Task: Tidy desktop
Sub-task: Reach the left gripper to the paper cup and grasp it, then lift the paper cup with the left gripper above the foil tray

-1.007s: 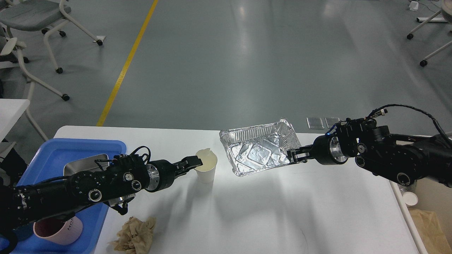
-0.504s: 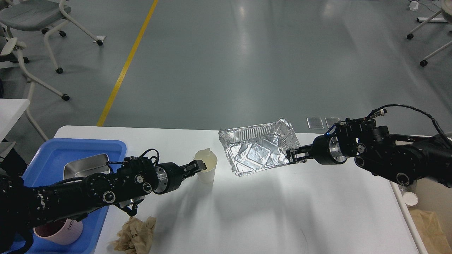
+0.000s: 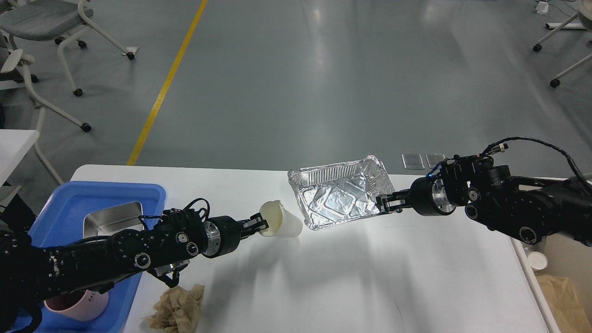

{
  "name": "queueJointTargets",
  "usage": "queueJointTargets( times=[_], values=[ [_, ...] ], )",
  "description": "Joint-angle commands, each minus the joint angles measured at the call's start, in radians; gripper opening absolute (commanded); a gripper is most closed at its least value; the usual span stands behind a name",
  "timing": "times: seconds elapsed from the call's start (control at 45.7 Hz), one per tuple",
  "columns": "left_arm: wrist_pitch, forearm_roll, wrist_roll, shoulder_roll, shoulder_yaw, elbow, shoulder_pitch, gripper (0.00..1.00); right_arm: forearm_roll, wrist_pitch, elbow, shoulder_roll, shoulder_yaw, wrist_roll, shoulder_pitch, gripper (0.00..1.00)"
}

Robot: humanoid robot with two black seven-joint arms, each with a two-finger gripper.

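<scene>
Left claw [image 3: 260, 225] on tipped cup [image 3: 280, 220]

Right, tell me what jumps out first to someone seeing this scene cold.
The shiny foil tray, held tilted above the desktop at centre by the right gripper pinching its rim. Next, the white paper cup tipped on its side, gripped at the rim by the left gripper. Then the bright blue tray at far left.
</scene>
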Motion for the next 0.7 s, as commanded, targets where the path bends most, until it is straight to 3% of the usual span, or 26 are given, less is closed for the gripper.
queueJointTargets(
  times=[0.0,0.328,0.482,0.679],
  values=[
    [0.0,0.0,-0.009,0.006,0.0,-0.006,0.002,0.0,0.0,-0.001,0.0,0.001,0.0,0.0,0.0,0.0],
    [0.015,0.0,-0.021,0.048,0.031,-0.048,0.003,0.0,0.002,0.0,0.0,0.001,0.0,0.0,-0.002,0.0],
    [0.038,0.0,-0.026,0.177,0.032,-0.158,-0.003,0.0,0.025,0.013,-0.003,0.006,-0.009,0.005,0.001,0.0],
    [0.083,0.004,-0.041,0.436,0.025,-0.374,-0.005,0.0,0.028,0.013,-0.003,0.021,-0.009,0.005,0.006,0.0]
  ],
)
